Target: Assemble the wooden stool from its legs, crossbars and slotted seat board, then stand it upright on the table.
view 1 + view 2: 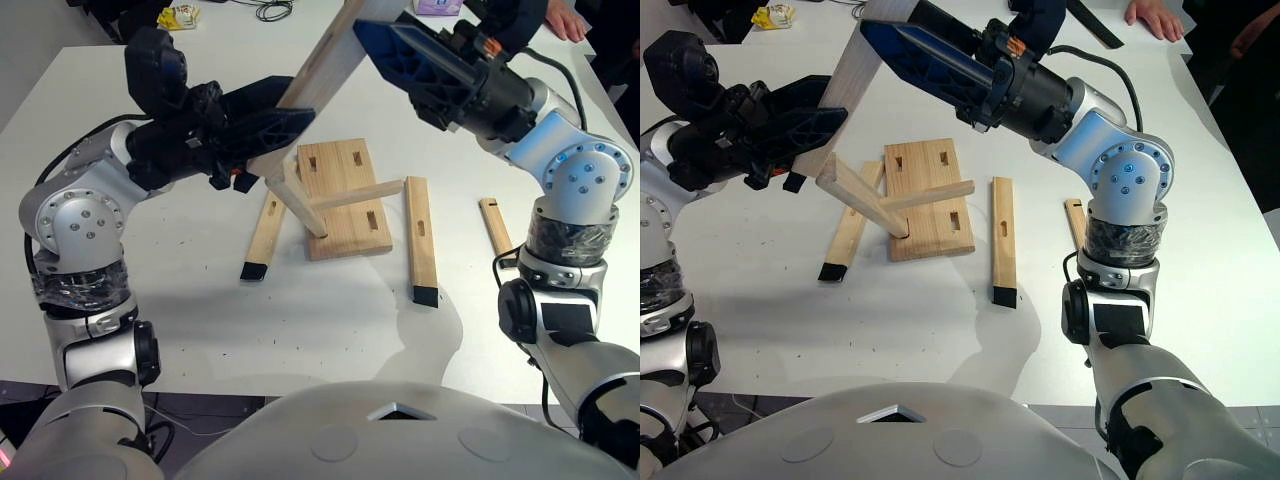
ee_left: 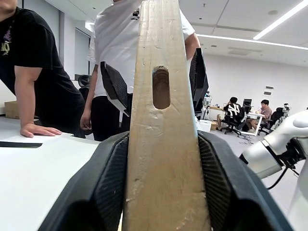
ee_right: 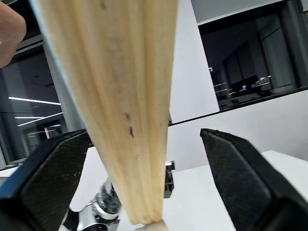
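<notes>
My left gripper [image 1: 285, 118] is shut on a long wooden leg [image 1: 325, 65] that slants up over the table; the left wrist view shows that leg [image 2: 161, 144] squeezed between both pads, slot facing the camera. A shorter piece [image 1: 303, 200] sticks down from its lower end to the slotted seat board [image 1: 350, 225], with a thin crossbar [image 1: 358, 192] branching off it. My right gripper [image 1: 365, 30] is open around the leg's upper part; the leg [image 3: 120, 96] sits near one finger with a gap to the other finger [image 3: 240, 178].
A loose leg [image 1: 265, 235] with a black foot lies left of the board, another leg [image 1: 420, 238] lies to its right, and a short slotted piece [image 1: 494, 225] lies farther right. A yellow packet [image 1: 180, 15] and cables [image 1: 272, 10] sit at the table's far edge.
</notes>
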{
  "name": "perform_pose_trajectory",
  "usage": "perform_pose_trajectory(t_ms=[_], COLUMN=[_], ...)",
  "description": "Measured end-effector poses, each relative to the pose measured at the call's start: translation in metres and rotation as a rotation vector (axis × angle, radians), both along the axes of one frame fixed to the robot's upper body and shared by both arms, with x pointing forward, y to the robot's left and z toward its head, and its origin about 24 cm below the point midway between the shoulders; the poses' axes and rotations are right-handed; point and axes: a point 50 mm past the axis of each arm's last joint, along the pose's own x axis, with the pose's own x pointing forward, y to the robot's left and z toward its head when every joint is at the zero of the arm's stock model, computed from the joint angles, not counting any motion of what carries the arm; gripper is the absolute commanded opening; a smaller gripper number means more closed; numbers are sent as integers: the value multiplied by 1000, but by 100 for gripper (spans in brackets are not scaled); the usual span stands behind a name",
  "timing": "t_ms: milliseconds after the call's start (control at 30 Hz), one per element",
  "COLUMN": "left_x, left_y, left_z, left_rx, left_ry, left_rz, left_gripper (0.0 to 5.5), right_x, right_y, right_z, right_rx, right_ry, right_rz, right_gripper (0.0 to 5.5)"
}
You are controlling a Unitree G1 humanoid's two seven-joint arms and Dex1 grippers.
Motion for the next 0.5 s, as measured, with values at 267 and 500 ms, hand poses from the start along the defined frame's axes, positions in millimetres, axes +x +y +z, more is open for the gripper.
perform_pose_trajectory(t_ms=[267,500], left_x=[0,-2], left_y=[-1,-2], left_z=[0,0], left_rx=[9,10], left_ry=[-16,-15], left_rz=[-32,-55], left_gripper=[202,202], right_x=[-7,-8], right_y=[1,-1], right_z=[4,6], right_rx=[20,28], right_ry=[-13,0], right_rz=[54,54], right_gripper=[271,220])
